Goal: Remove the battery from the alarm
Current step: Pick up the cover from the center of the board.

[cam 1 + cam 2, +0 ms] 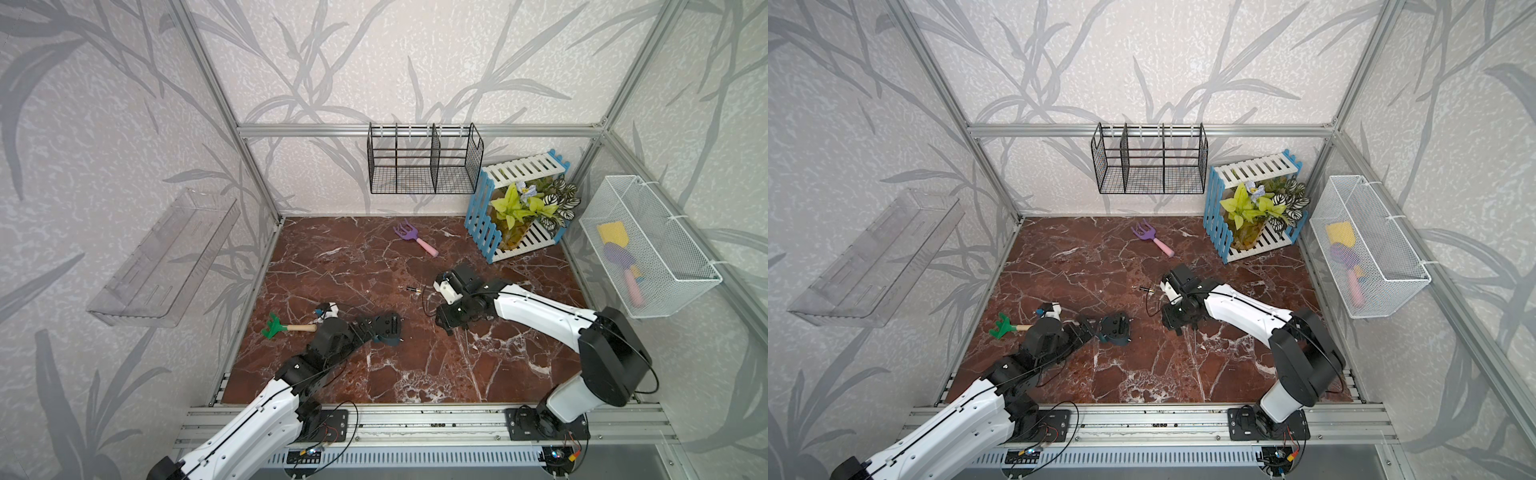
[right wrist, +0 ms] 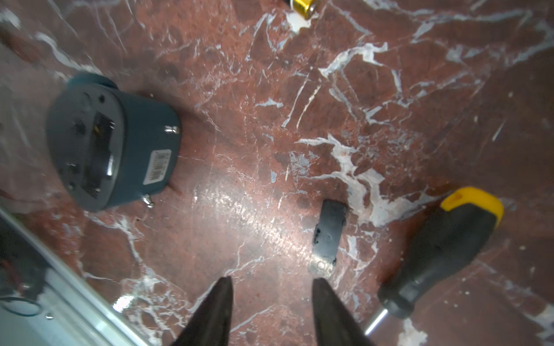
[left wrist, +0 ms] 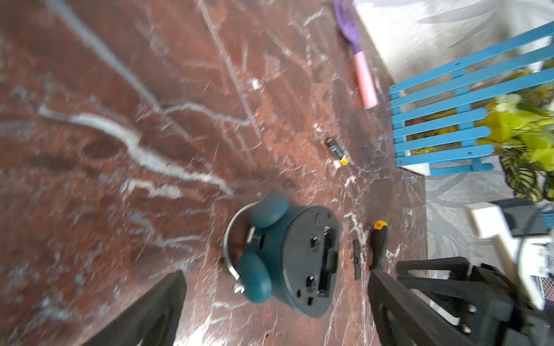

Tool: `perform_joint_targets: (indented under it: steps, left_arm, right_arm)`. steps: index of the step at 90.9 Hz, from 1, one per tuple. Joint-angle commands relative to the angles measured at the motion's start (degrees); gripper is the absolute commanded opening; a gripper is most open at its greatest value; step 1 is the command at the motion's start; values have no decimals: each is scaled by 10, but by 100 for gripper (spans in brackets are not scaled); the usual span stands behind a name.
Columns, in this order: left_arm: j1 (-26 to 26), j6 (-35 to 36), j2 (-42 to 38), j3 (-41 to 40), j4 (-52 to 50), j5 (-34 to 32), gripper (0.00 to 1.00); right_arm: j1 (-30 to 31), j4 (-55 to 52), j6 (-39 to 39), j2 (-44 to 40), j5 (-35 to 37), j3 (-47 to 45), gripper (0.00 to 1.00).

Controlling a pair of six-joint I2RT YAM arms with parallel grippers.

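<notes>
Alarm (image 3: 299, 257), back upward, lies just ahead of left gripper (image 3: 275, 272), whose jaws are spread wide, holding nothing. Battery (image 3: 337, 151) lies loose farther ahead. Right gripper (image 2: 271, 280): jaws parted, empty.

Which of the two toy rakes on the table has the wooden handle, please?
The green rake, the one lying nearer the front, has the wooden handle. The purple rake further back has a pink handle instead.

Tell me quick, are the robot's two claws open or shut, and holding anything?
Left gripper: wide open, holding nothing.
Right gripper: partly open, holding nothing.
</notes>
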Motion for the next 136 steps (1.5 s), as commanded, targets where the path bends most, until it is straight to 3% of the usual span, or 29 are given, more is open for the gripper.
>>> perform_joint_targets:
  steps: [1, 10, 20, 39, 78, 112, 121, 136]
  left_arm:
    - [8, 64, 12, 17, 130, -66, 99]
    - [22, 71, 42, 19, 184, -64, 98]
    - [31, 89, 58, 31, 171, -49, 98]
    - [49, 65, 34, -4, 191, -42, 98]
    - [81, 73, 39, 1, 189, -9, 98]
    - [101, 100, 51, 9, 211, 33, 98]
    - [108, 152, 57, 18, 234, 82, 97]
    - [110, 369, 68, 76, 238, 249, 97]
  right_arm:
    - [10, -77, 6, 48, 72, 37, 37]
    - [20, -102, 18, 88, 97, 67, 30]
    - [27, -127, 24, 122, 101, 91, 28]
    - [32, -133, 31, 152, 116, 103, 28]
    - [36, -134, 29, 189, 116, 136, 24]
    - [33, -137, 25, 165, 108, 130, 1]
    - [22, -101, -3, 103, 80, 101, 0]
    - [-11, -12, -141, -67, -120, 28, 0]
